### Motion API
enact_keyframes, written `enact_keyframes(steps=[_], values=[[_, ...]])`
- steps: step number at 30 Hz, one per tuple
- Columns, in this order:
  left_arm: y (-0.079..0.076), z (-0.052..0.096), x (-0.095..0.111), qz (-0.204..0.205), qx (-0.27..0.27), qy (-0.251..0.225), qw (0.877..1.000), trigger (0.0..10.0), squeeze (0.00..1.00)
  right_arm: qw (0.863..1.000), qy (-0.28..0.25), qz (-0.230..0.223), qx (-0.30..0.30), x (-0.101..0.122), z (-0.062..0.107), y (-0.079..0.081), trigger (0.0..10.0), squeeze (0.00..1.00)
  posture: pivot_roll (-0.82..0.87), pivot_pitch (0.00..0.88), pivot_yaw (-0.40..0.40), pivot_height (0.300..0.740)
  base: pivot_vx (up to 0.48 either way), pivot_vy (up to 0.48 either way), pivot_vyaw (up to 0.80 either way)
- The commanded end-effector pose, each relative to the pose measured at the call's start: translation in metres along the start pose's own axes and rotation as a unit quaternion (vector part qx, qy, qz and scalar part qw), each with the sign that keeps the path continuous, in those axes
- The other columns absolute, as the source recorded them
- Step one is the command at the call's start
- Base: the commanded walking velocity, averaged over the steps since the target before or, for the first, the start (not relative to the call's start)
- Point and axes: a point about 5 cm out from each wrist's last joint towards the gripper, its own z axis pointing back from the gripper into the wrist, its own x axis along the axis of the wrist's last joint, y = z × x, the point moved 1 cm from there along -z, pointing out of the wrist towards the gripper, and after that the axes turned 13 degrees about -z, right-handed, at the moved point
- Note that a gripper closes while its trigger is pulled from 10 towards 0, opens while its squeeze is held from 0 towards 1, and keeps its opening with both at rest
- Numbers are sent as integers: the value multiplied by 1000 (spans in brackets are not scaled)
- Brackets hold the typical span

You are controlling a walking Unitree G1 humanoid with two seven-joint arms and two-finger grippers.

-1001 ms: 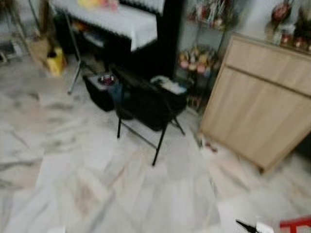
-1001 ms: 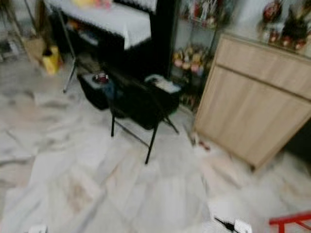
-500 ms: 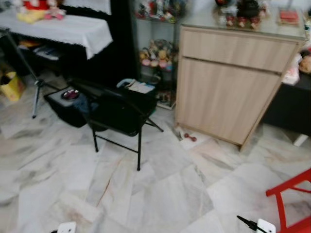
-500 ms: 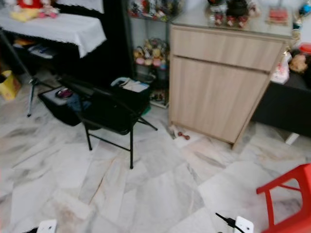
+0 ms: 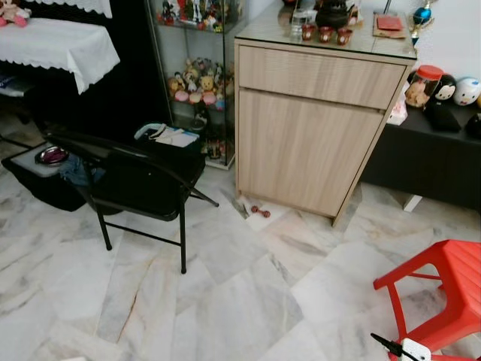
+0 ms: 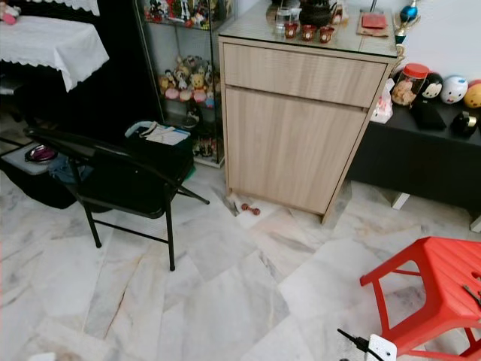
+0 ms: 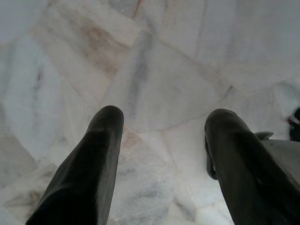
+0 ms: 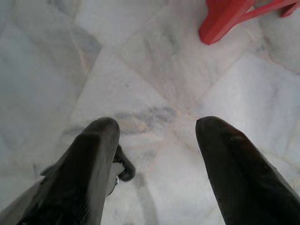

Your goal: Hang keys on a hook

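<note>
Left gripper: hangs over the marble floor, two black fingers spread apart, nothing between them
Right gripper: also pointing down at the floor, fingers parted and empty; a dark ring or loop sits beside one finger, too unclear to name
Keys and hook: I cannot tell where either is
Cabinet: one light wooden cabinet against the wall, one drawer above one door, small red cups on its glass top
Chairs: one black folding chair, well apart from one red plastic stool
Floor items: one small red object just beside the cabinet's foot
Shelf: glass shelf of figurines beside the cabinet
Wrist views: close floor veining; the right wrist view catches a red stool leg
</note>
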Motion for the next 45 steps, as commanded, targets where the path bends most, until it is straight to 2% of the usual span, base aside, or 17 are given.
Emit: enact_keyframes(steps=[1, 4, 14, 22, 29, 33, 36, 38, 39, 45], values=[[-3, 1, -6, -3, -6, 12, 1000, 10000, 0, 1000, -9, -14, -12, 5, 1, -10, 10000, 0, -47, 0, -3, 740, 0, -315, 0], [-11, -1, -4, -3, -11, 9, 1000, 10000, 0, 1000, -6, -13, -15, 2, 2, -11, 10000, 0, -47, 0, -3, 740, 0, -316, 0], [-24, -5, 5, -9, -19, 1, 1000, 10000, 0, 999, -12, -30, -10, 0, 1, -8, 10000, 0, -47, 0, 4, 740, 0, -316, 0], [-21, -4, 5, -12, -20, -4, 1000, 10000, 0, 999, -11, -30, -7, 0, 1, -6, 10000, 0, -39, 0, 8, 740, 0, -314, -545], [-13, -4, 12, -14, -17, -9, 1000, 10000, 0, 999, -18, -41, -8, 2, 1, -4, 10000, 0, -49, 0, 23, 740, 0, -316, 0], [-14, -5, 15, -14, -17, -12, 1000, 10000, 0, 999, -18, -44, -8, 2, 1, -4, 10000, 0, -48, 0, 23, 740, 0, -315, 0], [-20, -6, 16, -14, -20, -12, 1000, 10000, 0, 999, -17, -44, -10, 0, 1, -5, 10000, 0, -53, 0, 24, 740, 0, -315, 0], [-27, -7, 18, -15, -24, -13, 1000, 10000, 0, 999, -17, -46, -11, 0, 1, -6, 10000, 0, -52, 0, 23, 740, 0, -315, 0], [-36, -9, 21, -16, -28, -14, 999, 10000, 0, 999, -17, -47, -12, 0, 1, -6, 10000, 0, -54, 0, 21, 740, 0, -315, 0], [-54, -11, 28, -16, -38, -20, 999, 10000, 0, 999, -17, -46, -10, -1, 1, -7, 10000, 0, -53, 0, 16, 740, 0, -316, 0]])
